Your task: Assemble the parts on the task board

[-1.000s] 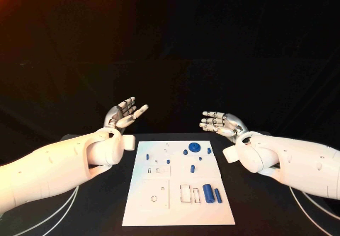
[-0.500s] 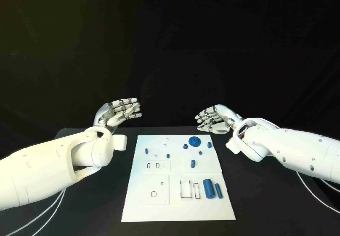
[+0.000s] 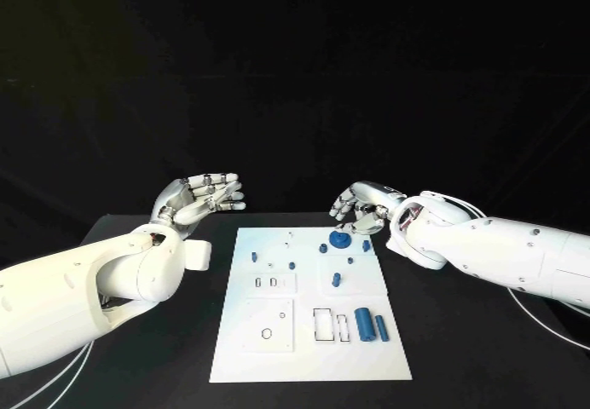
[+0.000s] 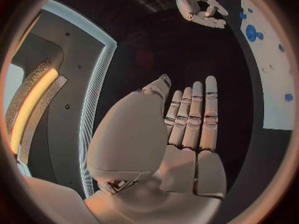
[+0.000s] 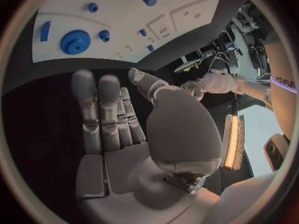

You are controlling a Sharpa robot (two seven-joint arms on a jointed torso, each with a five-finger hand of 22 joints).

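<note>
The white task board (image 3: 308,341) lies in the middle of the black table. A blue gear (image 3: 341,241) sits near its far edge among several small blue pieces. A thick blue cylinder (image 3: 364,322) and a thinner one (image 3: 381,327) lie at its near right. My right hand (image 3: 361,207) hovers just beyond the gear, fingers bent downward and holding nothing. My left hand (image 3: 197,200) is raised off the board's far left corner, empty, with its fingers apart. The right wrist view shows the gear (image 5: 74,42) beyond my right hand's fingers (image 5: 106,114). The left wrist view shows my left hand (image 4: 187,129) flat, with the gear (image 4: 251,33) off to one side.
Rectangular and round slots (image 3: 322,327) are cut into the board's near half. Bare black table (image 3: 147,358) surrounds the board on all sides. My white forearms (image 3: 86,298) reach in low from both sides.
My right hand has swung inward to the board's far edge near the gear, fingers bending down. My left hand has drawn slightly outward and its fingers have come closer together.
</note>
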